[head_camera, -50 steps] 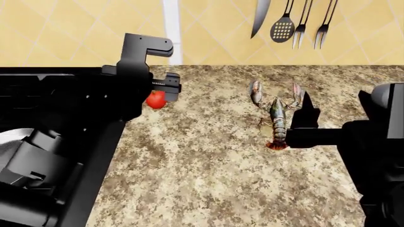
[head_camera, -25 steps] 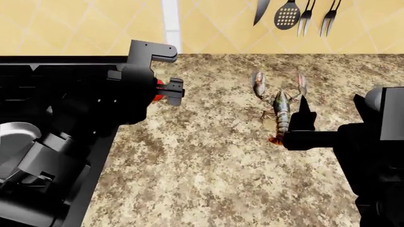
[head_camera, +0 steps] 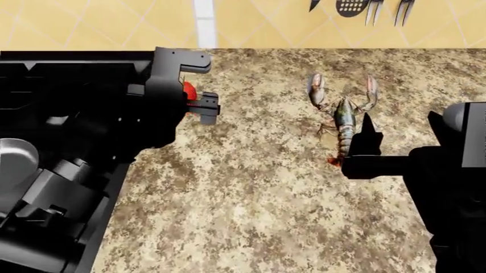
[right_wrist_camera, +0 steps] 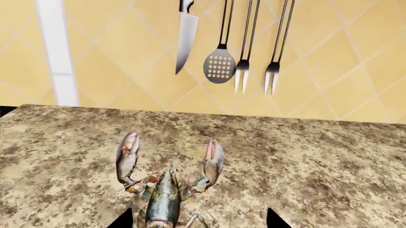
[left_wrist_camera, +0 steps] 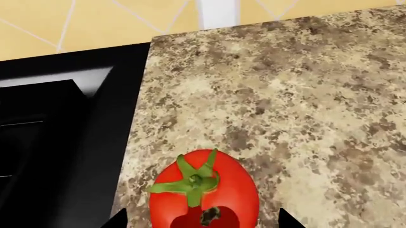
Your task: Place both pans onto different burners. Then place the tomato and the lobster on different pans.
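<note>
The red tomato (left_wrist_camera: 203,194) with its green stem lies on the speckled counter beside the black stove (left_wrist_camera: 57,142). My left gripper (left_wrist_camera: 201,222) is open, one fingertip on each side of the tomato and apart from it. In the head view the left gripper (head_camera: 204,107) hides most of the tomato (head_camera: 188,90). The grey-brown lobster (right_wrist_camera: 163,190) lies on the counter with its claws toward the wall. My right gripper (right_wrist_camera: 198,221) is open over its tail; in the head view the right gripper (head_camera: 366,136) is at the lobster's (head_camera: 343,114) tail end. One pan shows in part on the stove, at the left edge of the head view.
The stove (head_camera: 76,79) fills the left of the head view, with a silvery curved part (head_camera: 15,156) of the pan showing under my arm. A knife (right_wrist_camera: 185,38), a slotted spoon (right_wrist_camera: 219,61) and two forks (right_wrist_camera: 273,71) hang on the yellow tiled wall behind the counter (head_camera: 251,205).
The head view has tilted down, so the wall and utensils slid up, the utensils partly out of frame. My left gripper has closed in over the tomato, which shows less now. The right gripper stays at the lobster's tail.
</note>
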Robot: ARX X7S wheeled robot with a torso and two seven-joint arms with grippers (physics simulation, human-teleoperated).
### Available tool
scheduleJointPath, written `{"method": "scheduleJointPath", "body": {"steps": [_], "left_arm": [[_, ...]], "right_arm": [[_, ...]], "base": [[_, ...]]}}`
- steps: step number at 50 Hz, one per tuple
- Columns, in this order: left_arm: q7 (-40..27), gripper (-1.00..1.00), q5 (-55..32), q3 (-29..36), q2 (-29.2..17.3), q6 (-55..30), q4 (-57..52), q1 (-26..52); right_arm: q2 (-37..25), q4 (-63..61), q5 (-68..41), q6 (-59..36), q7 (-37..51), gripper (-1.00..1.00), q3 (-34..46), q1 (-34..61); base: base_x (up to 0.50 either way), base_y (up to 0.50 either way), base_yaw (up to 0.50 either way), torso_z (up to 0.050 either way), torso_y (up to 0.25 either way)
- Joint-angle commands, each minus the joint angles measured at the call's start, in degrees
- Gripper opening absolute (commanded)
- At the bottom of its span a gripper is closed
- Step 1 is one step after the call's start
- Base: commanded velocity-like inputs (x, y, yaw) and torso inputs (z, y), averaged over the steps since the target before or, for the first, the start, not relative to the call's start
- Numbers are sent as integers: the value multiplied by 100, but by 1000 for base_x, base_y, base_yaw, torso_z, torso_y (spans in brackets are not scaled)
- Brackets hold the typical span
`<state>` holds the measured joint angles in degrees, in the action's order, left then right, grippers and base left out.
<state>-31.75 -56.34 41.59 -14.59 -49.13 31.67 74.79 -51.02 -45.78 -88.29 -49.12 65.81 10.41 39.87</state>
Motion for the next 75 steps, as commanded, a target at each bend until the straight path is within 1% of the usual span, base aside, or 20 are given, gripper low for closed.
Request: {"method": "scheduleJointPath", "body": {"steps": [1, 10, 16, 17, 30, 39, 51, 62, 69, 75], "left_arm": [[15, 100, 14, -15, 3, 49, 84, 27], [2, 100, 34, -32, 1, 108, 132, 54], [-4, 100, 70, -30, 5, 184, 173, 38], [-17, -100, 72, -43, 1, 202, 176, 38], [-114, -100, 72, -91, -184, 311, -218, -48], [-642, -100, -545, -481, -815, -81, -1814, -379], [-953, -100, -1140, -1006, -1299, -37, -2840, -860], [-1331, -100, -1768, -1331, -1652, -265, -3749, -1064], [-1482, -100, -1992, -1485, -1828, -290, -4094, -1163], [-1613, -100, -2201, -1624, -1948, -282, -4467, -1238]], "right_arm": [[19, 15, 17, 12, -14, 100, 23, 11], [13, -16, 49, 47, -34, 100, 17, -68], [34, 9, 111, 56, -80, 100, 38, -103], [35, 13, 116, 58, -87, 100, 38, -108], [38, 33, 150, 75, -112, 100, 57, -140], [50, 24, 116, 46, -44, 100, 103, -85], [139, 68, 204, 19, -51, 100, 210, -76], [208, 97, 252, -22, -49, 100, 310, -31], [230, 113, 202, -87, 22, 100, 378, 82], [256, 171, 156, -120, 89, 100, 422, 156]], "base": [[0, 0, 0, 0, 0], [0, 0, 0, 0, 0], [0, 0, 0, 0, -111], [0, 0, 0, 0, 0], [0, 0, 0, 0, 0], [0, 0, 0, 0, 0], [0, 0, 0, 0, 0], [0, 0, 0, -7, 248], [0, 0, 0, -9, 247], [2, 0, 0, -4, 56]]}}
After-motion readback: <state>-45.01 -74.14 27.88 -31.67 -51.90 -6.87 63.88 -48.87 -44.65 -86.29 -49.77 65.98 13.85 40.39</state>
